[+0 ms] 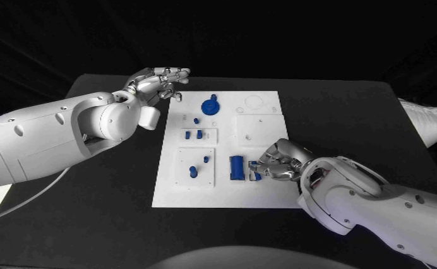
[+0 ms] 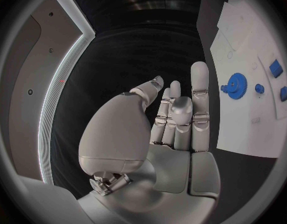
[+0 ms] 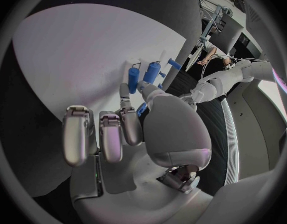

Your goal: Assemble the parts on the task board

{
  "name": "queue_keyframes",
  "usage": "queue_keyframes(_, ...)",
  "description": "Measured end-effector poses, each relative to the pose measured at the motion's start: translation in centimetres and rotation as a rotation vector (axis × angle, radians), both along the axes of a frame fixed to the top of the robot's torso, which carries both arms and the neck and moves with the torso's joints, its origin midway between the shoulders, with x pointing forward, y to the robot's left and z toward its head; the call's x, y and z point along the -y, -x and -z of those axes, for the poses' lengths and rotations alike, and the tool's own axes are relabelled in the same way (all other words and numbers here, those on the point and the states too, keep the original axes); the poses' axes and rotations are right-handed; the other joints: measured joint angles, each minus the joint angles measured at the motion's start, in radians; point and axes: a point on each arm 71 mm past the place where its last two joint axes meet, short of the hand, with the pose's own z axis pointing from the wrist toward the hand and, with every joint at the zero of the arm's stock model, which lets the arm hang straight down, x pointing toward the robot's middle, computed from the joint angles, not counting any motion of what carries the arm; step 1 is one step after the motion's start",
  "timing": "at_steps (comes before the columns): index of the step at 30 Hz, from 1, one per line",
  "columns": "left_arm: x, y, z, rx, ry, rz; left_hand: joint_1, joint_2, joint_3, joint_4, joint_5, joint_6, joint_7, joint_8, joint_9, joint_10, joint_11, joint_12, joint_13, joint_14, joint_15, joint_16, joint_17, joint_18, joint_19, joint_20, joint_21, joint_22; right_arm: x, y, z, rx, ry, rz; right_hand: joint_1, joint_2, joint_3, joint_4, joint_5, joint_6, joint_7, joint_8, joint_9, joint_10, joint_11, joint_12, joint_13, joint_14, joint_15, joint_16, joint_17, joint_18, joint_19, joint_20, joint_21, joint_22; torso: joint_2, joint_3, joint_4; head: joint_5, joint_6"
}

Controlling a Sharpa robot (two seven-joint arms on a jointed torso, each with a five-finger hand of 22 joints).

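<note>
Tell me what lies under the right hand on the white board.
The right hand rests over the board's near right part. Blue pieces show just beside its fingers; whatever sits beneath the palm is covered.

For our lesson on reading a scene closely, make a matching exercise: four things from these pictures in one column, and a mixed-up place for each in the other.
1. blue gear
2. left robot hand
3. right robot hand
4. blue cylinder

a. by the board's near right part
b. beyond the board's far left corner
c. on the board's far left part
d. on the board, beside the right robot hand

Pairs: 1-c, 2-b, 3-a, 4-d
</note>
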Motion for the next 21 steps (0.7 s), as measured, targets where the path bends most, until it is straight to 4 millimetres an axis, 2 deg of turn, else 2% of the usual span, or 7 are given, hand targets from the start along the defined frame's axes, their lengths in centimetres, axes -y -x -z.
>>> queue_keyframes(11, 0.03, 0.02, -0.01, 0.0, 0.0, 0.001, 0.0, 0.0, 0.0, 0.0, 0.0, 0.0, 0.0, 0.0, 0.0, 0.0, 0.0, 0.0, 0.0, 0.0, 0.0, 0.0, 0.0, 0.0, 0.0, 0.0, 0.0, 0.0, -0.38, -0.19, -0.07, 0.008, 0.013, 0.007, -0.006, -0.004, -0.006, 0.006, 0.0, 0.018, -0.011, 0.008, 0.001, 0.001, -0.006, 0.005, 0.0, -0.004, -0.004, 0.0, 0.0, 0.0, 0.0, 0.0, 0.0, 0.0, 0.001, -0.001, 0.0023, 0.0, 0.0)
queue_keyframes(16, 0.04, 0.02, 0.0, -0.001, 0.0, 0.002, 0.0, 0.0, 0.0, 0.0, 0.0, -0.004, 0.003, 0.0, 0.0, -0.007, 0.0, 0.0, -0.001, 0.0, 0.0, 0.0, -0.002, 0.0, 0.0, 0.0, 0.0, 0.0, -0.49, -0.17, -0.07, 0.013, 0.019, 0.005, -0.013, 0.002, -0.013, 0.007, 0.0, 0.023, -0.015, 0.008, 0.001, 0.001, -0.006, 0.01, 0.0, 0.0, -0.007, 0.0, 0.0, 0.0, 0.0, 0.0, 0.0, 0.0, 0.001, -0.0014, 0.0029, 0.001, 0.0)
queue_keyframes(20, 0.05, 0.02, 0.0, -0.001, 0.001, 0.002, 0.0, 0.0, 0.0, 0.0, 0.0, -0.004, 0.003, 0.0, 0.0, -0.007, 0.0, 0.0, -0.001, 0.0, 0.0, 0.0, -0.002, 0.0, 0.0, 0.0, 0.0, 0.0, -0.49, -0.2, -0.05, 0.015, 0.025, 0.003, -0.024, 0.0, -0.021, 0.016, -0.006, 0.03, -0.022, 0.012, 0.002, 0.001, -0.006, 0.01, 0.0, 0.0, -0.007, 0.0, 0.0, 0.0, -0.001, -0.006, 0.004, 0.0, 0.001, -0.0019, 0.003, 0.001, -0.002)
queue_keyframes(21, 0.05, 0.02, 0.0, -0.001, 0.001, 0.002, 0.0, 0.0, 0.0, 0.0, 0.0, -0.004, 0.003, 0.0, 0.0, -0.007, 0.0, 0.0, -0.001, 0.0, 0.0, 0.0, -0.002, 0.0, 0.0, 0.0, 0.0, 0.0, -0.48, -0.21, -0.03, 0.015, 0.028, 0.002, -0.03, -0.001, -0.024, 0.018, -0.008, 0.037, -0.029, 0.015, 0.003, 0.001, -0.006, 0.01, 0.0, 0.0, -0.007, 0.0, 0.0, 0.0, 0.0, -0.007, 0.004, 0.0, 0.001, -0.0018, 0.0031, 0.001, -0.002)
